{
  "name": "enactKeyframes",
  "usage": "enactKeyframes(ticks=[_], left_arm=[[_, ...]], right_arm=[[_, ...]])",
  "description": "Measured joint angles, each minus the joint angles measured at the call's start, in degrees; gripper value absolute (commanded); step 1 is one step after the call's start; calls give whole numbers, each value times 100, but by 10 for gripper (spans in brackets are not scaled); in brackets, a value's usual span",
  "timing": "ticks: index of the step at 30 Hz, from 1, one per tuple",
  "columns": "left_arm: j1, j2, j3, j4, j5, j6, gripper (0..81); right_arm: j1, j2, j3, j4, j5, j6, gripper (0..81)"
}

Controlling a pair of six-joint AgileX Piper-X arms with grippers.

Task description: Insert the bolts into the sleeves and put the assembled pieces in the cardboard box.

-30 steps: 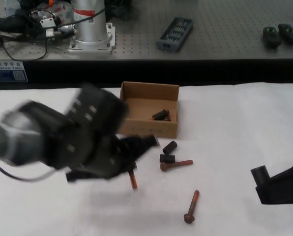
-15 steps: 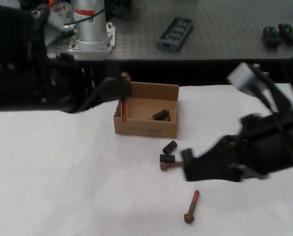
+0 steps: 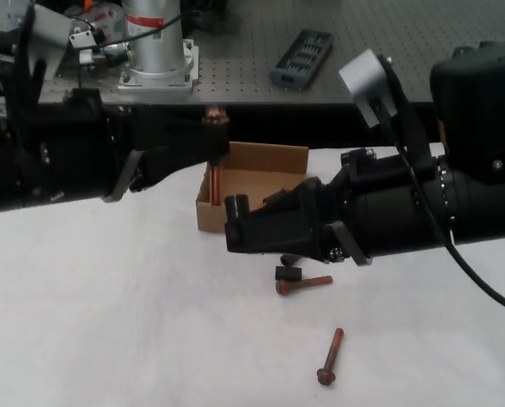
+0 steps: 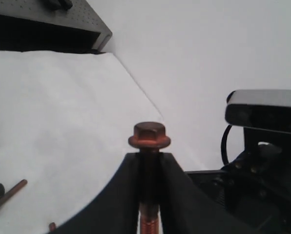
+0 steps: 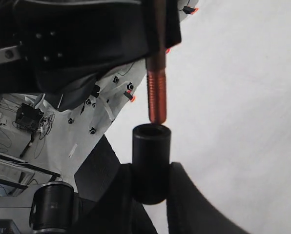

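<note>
My left gripper [image 3: 212,154] is shut on a copper bolt [image 3: 213,174] and holds it upright, head up, over the left end of the cardboard box [image 3: 261,222]. The bolt head [image 4: 149,136] stands just above the gripper [image 4: 148,170]. My right gripper [image 3: 246,231] is shut on a black sleeve [image 3: 236,206], held upright just right of the bolt. In the right wrist view the sleeve [image 5: 151,151] sits directly under the bolt's threaded tip [image 5: 156,100] with a small gap, clamped in the gripper [image 5: 150,183].
On the white cloth lie two loose bolts and two loose sleeves. The back bench holds a grey rack [image 3: 302,55], a silver column base [image 3: 155,52] and two dark green parts [image 3: 483,59].
The left arm has risen from the cloth with the bolt to the box's left end. The right arm has swung in from the right, bringing the sleeve under the bolt.
</note>
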Motion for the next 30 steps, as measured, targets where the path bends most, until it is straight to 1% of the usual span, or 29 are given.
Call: enactKeyframes(ticks=[8,15,30], left_arm=[[0,0,3,-481,4,-99,6],[0,0,3,-526,33,-320,6],[0,0,3,-526,126,-336,6]], right_arm=[[0,0,0,-32,-13,81,28],[0,0,0,-32,-13,82,28],[0,0,0,-374,-13,82,28]])
